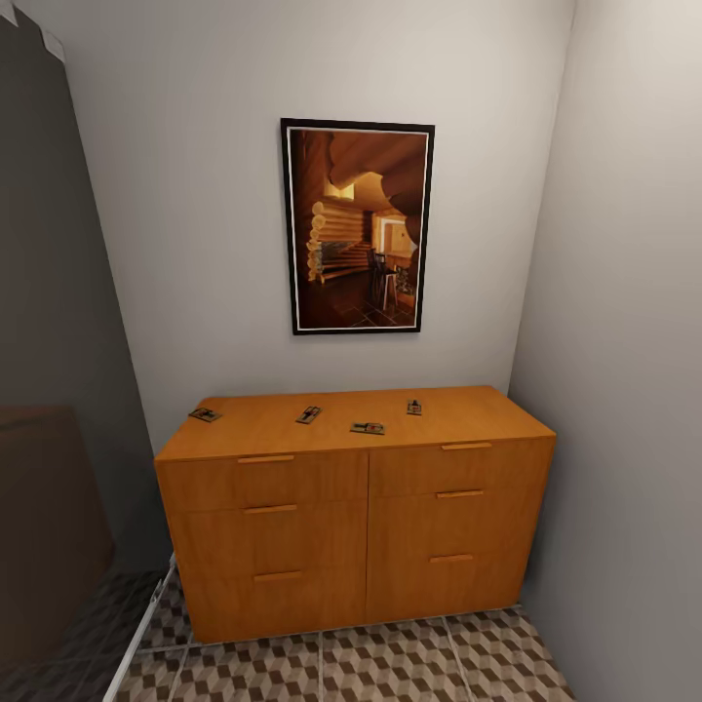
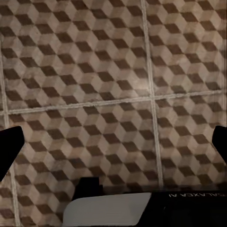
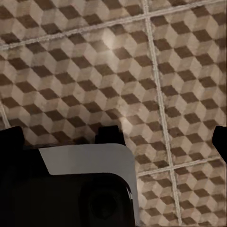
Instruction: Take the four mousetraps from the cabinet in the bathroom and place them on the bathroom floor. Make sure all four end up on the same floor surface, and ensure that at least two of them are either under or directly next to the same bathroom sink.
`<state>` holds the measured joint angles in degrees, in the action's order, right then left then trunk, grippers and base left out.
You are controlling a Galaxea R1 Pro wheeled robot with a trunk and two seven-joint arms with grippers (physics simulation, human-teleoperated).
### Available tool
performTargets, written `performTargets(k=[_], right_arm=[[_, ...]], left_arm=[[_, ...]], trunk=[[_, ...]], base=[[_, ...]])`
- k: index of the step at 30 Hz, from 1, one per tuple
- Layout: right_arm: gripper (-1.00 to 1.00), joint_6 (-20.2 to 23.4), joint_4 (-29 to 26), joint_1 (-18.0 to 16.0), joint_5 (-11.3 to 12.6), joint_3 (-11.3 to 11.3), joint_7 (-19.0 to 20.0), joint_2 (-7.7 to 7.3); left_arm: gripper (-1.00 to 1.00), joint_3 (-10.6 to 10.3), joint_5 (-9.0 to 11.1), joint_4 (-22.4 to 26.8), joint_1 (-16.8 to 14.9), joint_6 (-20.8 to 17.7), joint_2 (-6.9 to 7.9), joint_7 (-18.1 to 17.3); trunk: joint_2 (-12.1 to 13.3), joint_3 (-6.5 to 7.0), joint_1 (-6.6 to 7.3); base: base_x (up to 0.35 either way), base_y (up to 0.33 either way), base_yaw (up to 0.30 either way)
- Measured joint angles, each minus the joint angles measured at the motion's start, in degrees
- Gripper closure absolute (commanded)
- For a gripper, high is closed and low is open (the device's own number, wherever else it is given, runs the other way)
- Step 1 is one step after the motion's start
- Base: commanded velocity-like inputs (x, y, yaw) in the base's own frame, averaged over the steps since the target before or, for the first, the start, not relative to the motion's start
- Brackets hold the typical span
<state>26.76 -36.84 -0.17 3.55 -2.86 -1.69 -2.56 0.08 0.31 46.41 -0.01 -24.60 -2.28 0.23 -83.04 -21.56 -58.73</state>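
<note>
Four mousetraps lie spread along the top of the orange-brown cabinet: one at its left end, one left of the middle, one near the front edge and one toward the right. The cabinet stands against the back wall, drawers shut. Both wrist views look down on the cube-patterned bathroom floor. My left gripper is open, its dark fingertips far apart over the bare tiles. My right gripper is open too, with nothing between its fingertips.
A framed picture hangs above the cabinet. A grey wall closes the right side and a dark panel the left. Patterned floor lies before the cabinet. Part of my white and black body shows under the right wrist.
</note>
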Motion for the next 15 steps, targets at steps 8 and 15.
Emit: performTargets(k=[8, 15], right_arm=[[-1.0, 10.0, -15.3, 0.0, 0.0, -0.3, -0.1, -1.44], [-1.0, 17.3, -28.5, 0.0, 0.0, -0.5, -1.2, -2.41]], left_arm=[[-1.0, 0.0, 0.1, 14.6, 0.0, -7.1, 0.17, -0.1], [-1.0, -0.1, -0.1, 26.9, 0.0, -10.7, 0.2, 0.0]], trunk=[[0.0, -0.01, 0.0], [0.0, -0.01, 0.0]], base=[[0.0, 0.0, 0.0], [0.0, 0.0, 0.0]])
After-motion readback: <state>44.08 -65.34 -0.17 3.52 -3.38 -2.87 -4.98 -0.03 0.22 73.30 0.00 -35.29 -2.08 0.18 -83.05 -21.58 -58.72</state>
